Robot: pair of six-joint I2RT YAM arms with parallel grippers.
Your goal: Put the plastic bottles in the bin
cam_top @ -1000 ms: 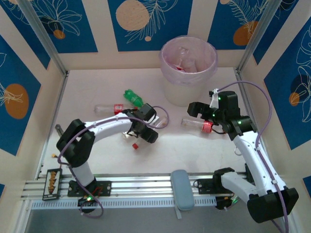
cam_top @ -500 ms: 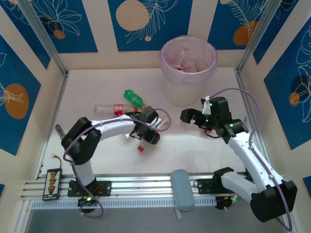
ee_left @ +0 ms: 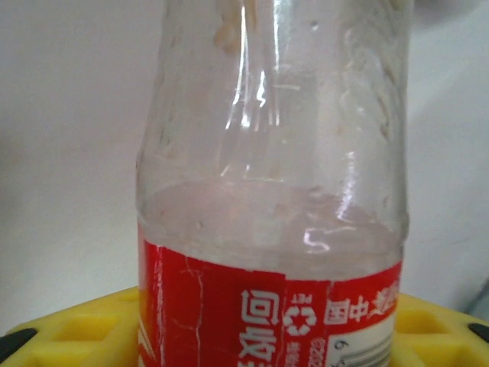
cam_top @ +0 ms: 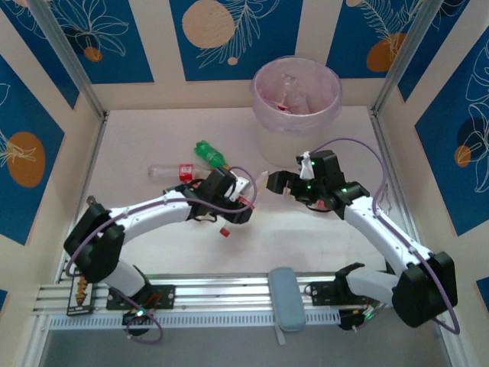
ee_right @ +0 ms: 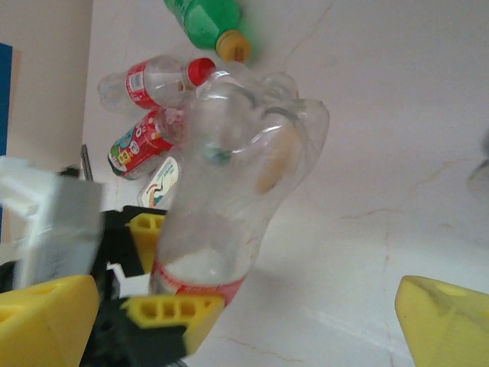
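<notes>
The left gripper [cam_top: 241, 197] is clamped on the red label of a clear bottle [ee_left: 267, 191]. The right gripper [cam_top: 275, 182] stands wide apart, with the bottle seemingly just ahead between its fingers.

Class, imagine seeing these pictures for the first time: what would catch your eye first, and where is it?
The left claw is shut on a clear bottle with a red label near the middle of the table, and the right claw hangs wide open beside it. At the back stands a white bin with bottles inside; a green bottle lies to its left.
</notes>
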